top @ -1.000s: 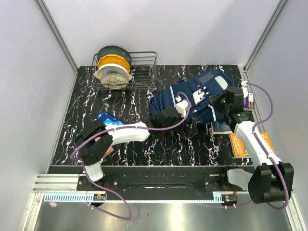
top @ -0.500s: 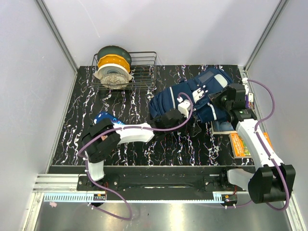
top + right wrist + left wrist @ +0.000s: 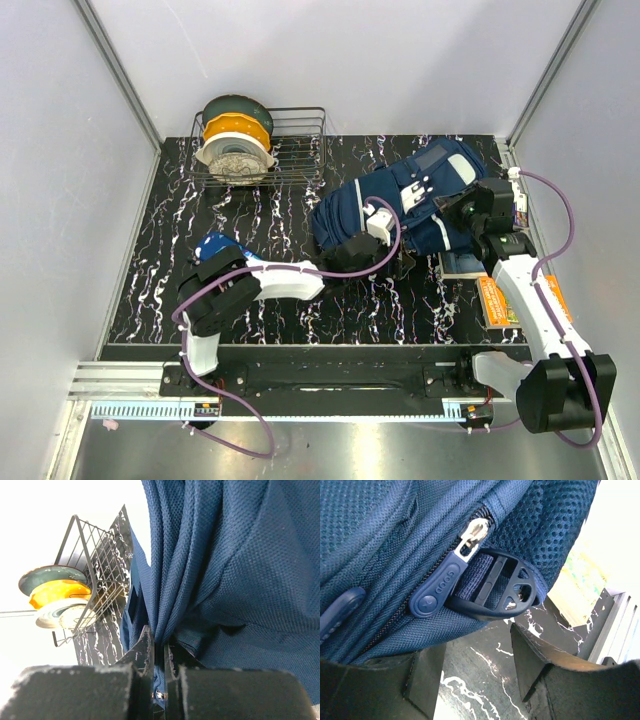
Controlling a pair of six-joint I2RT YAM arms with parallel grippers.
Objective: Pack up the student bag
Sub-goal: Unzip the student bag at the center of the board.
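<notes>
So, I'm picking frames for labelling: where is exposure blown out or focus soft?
Left wrist: zip pull sharp, right edge washed out to white. Right wrist: white glare behind the wire rack, student bag weave crisp. Top external: evenly lit and sharp throughout.

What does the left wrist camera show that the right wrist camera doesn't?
Only the left wrist view shows a zipper pull and a plastic strap buckle on the bag, with the left pincer open near them, gripping nothing. Only the right wrist view shows the wire rack holding stacked dishes, and the right pincer shut on a fold of the bag's cloth. Both show the navy bag and the black marbled table.
</notes>
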